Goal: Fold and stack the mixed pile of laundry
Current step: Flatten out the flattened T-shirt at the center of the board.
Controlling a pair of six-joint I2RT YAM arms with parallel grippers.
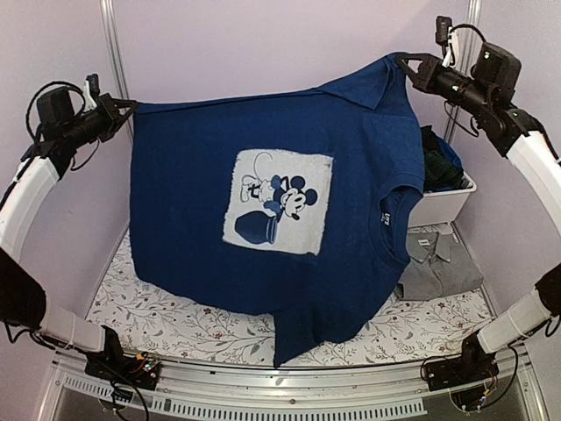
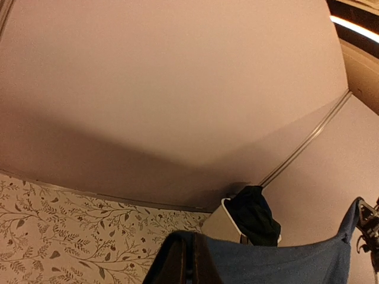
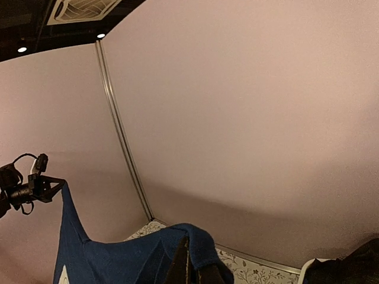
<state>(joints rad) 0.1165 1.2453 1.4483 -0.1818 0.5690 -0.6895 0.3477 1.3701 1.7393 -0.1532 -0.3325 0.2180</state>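
- Top view: a soft navy blue T-shirt (image 1: pixel 263 167), printed with a white square panel showing a cartoon mouse, hangs spread flat in the air above the floral-patterned table cloth (image 1: pixel 175 317).
- The shirt is turned sideways, its ribbed neck opening to the right and its lowest corner drooping to the near table edge.
- The left gripper (image 1: pixel 129 106) is clamped on the shirt's upper left corner, and the right gripper (image 1: pixel 401 61) pinches the upper right corner, so the top edge sags only slightly between them.
- Behind the shirt on the right, a white plastic bin (image 1: pixel 449 207) holds a crumpled dark green plaid garment (image 1: pixel 443 162). A grey collared garment (image 1: pixel 436 267) lies flat on the cloth just in front of it.
- Left wrist view: the dark fingers (image 2: pixel 177 261) are closed, with blue fabric gathered between them. The cloth runs rightward as a taut band to the other gripper at the frame edge.
- Right wrist view: the closed fingers (image 3: pixel 177 264) bite a thick rolled fold of blue fabric, which stretches left to the far gripper.
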